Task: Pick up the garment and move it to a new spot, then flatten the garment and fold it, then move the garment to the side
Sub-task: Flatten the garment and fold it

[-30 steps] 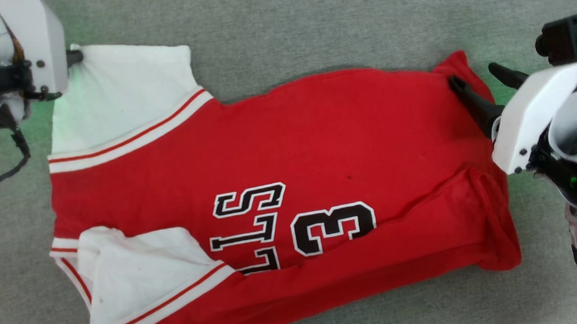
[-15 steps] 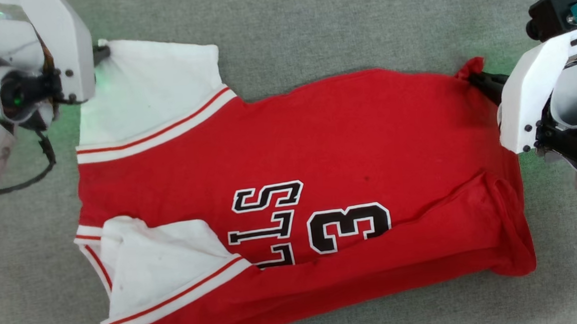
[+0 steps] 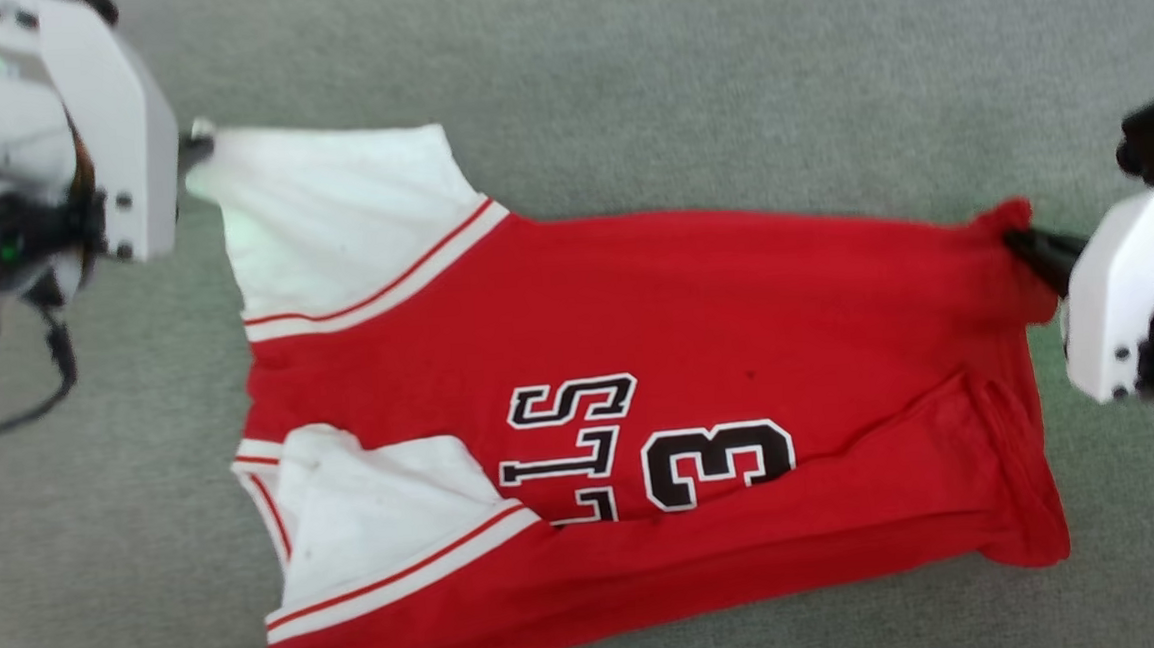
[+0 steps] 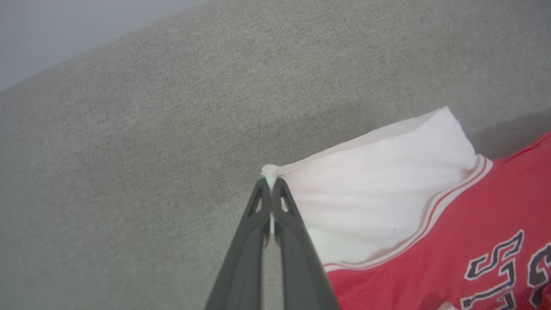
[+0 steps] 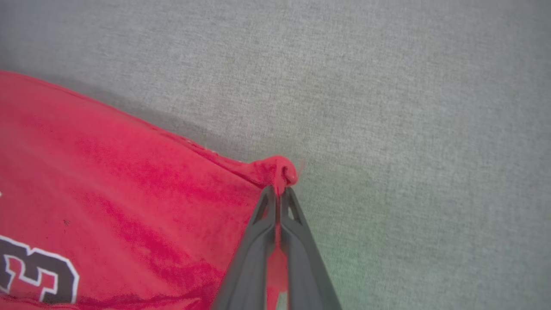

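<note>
At opposite corners, left fingers (image 4: 287, 219) and right fingers (image 5: 295, 232) pinch the garment (image 3: 696, 307)

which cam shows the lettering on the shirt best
Head view: the lettering sits sharp and uncropped on the shirt. The left wrist view cuts it off at a corner; the right wrist view has part of the 3.

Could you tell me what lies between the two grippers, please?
The garment, in the head view: left gripper pinches its white sleeve, right gripper its red corner.
</note>
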{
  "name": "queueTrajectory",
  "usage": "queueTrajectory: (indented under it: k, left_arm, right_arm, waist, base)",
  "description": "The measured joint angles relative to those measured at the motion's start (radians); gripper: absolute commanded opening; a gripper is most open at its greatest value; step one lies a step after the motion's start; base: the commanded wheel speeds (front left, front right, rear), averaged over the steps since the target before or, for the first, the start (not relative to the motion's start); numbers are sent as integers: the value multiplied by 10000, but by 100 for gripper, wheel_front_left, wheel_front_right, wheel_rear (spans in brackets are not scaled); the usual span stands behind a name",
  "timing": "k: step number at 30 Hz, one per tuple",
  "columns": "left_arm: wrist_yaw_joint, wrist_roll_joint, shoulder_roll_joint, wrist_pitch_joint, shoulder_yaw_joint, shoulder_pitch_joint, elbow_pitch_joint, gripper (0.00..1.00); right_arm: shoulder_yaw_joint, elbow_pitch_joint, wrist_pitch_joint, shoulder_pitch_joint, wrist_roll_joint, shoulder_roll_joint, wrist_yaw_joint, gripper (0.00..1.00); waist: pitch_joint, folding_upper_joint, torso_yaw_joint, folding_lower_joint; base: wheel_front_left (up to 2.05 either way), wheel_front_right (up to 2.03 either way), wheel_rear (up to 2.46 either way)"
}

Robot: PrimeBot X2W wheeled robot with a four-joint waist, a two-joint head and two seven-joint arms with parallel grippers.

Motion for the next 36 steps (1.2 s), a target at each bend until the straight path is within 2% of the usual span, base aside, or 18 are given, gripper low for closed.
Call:
queueTrajectory:
  k: [4,13,17,19,22,24,28,29,30,31,32,34,36]
  left_arm:
    - [765,-196,813,403,-31,629,-1737,0]
    - [3028,-995,2911,483,-217,2970,-6339,0]
    - [3822,-1400,3348,42,-403,4123,-7651,0]
    - [4029,-1651,3367,-199,-529,4631,-7823,0]
    - [4071,-1896,3206,-489,-729,5257,-7829,0]
    - [4010,-2067,2951,-596,-853,5519,-7609,0]
    - [3586,-2121,2382,-917,-993,5753,-6719,0]
    - [3473,-2090,2259,-1028,-991,5753,-6502,14]
    - [3369,-2034,2155,-1037,-1030,5753,-6295,37]
    - [3277,-2031,2056,-1035,-1074,5757,-6117,59]
    - [3160,-2031,1973,-1066,-1089,5774,-6008,81]
    - [2972,-1960,1906,-1244,-1051,5769,-5877,100]
    - [2861,-1881,1935,-1350,-1011,5762,-5799,100]
  right_arm:
    - [-213,-462,192,822,261,-148,0,0]
    - [-627,-1170,765,2416,504,-249,0,0]
    - [-725,-1149,951,3014,510,-221,0,0]
    - [-734,-1005,972,3190,495,-169,0,0]
    - [-644,-754,930,3325,485,-58,0,0]
    - [-548,-562,895,3315,451,4,0,0]
    - [-451,-115,755,3203,382,282,0,0]
    - [-546,38,725,3119,307,428,0,2]
    - [-660,211,732,3049,222,545,0,31]
    - [-679,326,798,3034,180,600,-2,49]
    - [-675,397,848,3033,121,656,-2,100]
    - [-662,479,867,2941,6,752,-2,100]
    - [-763,485,677,2810,-38,907,0,100]
  waist:
    - [-423,0,170,0]
    - [-1194,0,506,-1]
    - [-1372,0,621,-1]
    - [-1442,-1,648,-1]
    - [-1540,0,653,-1]
    - [-1606,-1,651,-1]
    - [-1779,0,641,-1]
    - [-1829,-1,634,0]
    - [-1884,-1,629,0]
    - [-1943,0,628,0]
    - [-2005,0,629,-1]
    - [-2144,0,633,-1]
    - [-2293,0,645,0]
  base:
    - [0,0,0]
    - [0,0,0]
    - [0,0,0]
    - [0,0,0]
    - [0,0,0]
    - [0,0,0]
    - [0,0,0]
    - [0,0,0]
    - [0,0,0]
    - [0,0,0]
    - [0,0,0]
    - [0,0,0]
    - [0,0,0]
